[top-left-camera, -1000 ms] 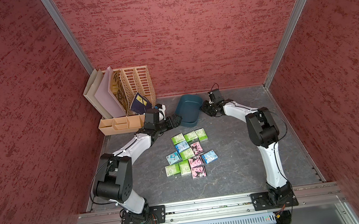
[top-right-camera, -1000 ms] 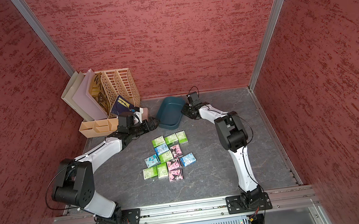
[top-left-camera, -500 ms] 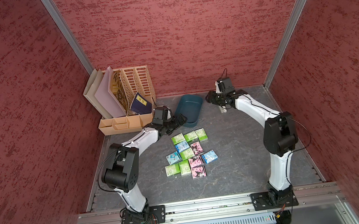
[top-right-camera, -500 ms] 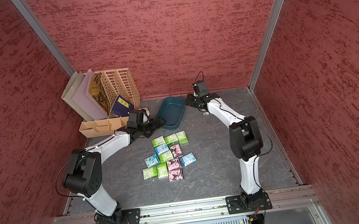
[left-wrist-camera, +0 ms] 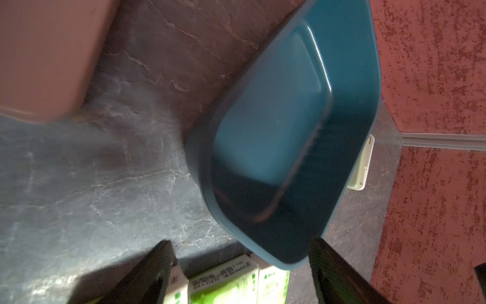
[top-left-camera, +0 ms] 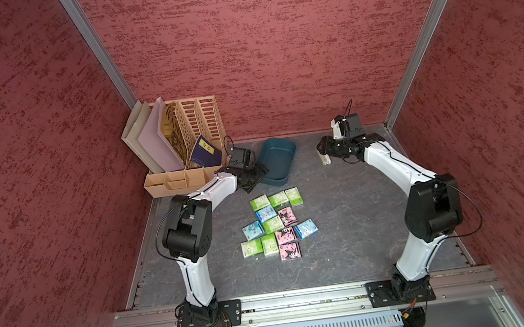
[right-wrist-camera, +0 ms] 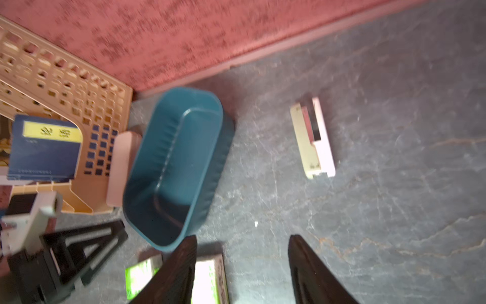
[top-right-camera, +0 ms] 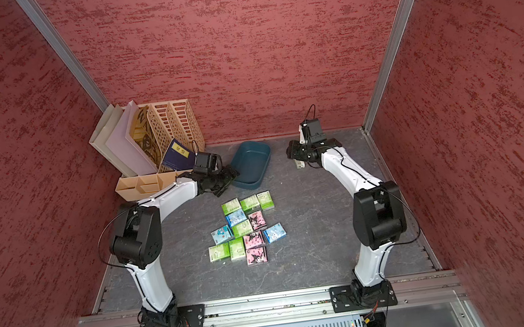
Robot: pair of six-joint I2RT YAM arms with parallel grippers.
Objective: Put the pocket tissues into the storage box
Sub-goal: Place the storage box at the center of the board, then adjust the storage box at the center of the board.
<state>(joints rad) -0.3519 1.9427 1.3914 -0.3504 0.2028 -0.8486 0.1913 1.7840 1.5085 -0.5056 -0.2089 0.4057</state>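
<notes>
Left wrist view: left end effector [left-wrist-camera: 239, 240] open, empty, beside the storage box [left-wrist-camera: 289, 126]; pocket tissues [left-wrist-camera: 223, 284] lie nearer; right end effector [right-wrist-camera: 242, 237] open. Right wrist view shows a pink case [right-wrist-camera: 119, 168] left of the box, hidden in top views; booklet [right-wrist-camera: 44, 147] label blurred

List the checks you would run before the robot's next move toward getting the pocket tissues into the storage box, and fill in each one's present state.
1. storage box upright and empty: ok.
2. pocket tissues in the open, nothing covering them: ok.
3. left end effector open, holding nothing: ok.
4. right end effector open, holding nothing: ok.
5. beige stapler-like object apart from the box: ok.
6. pink case lies beside the box; clear of its wall: cannot tell.
</notes>
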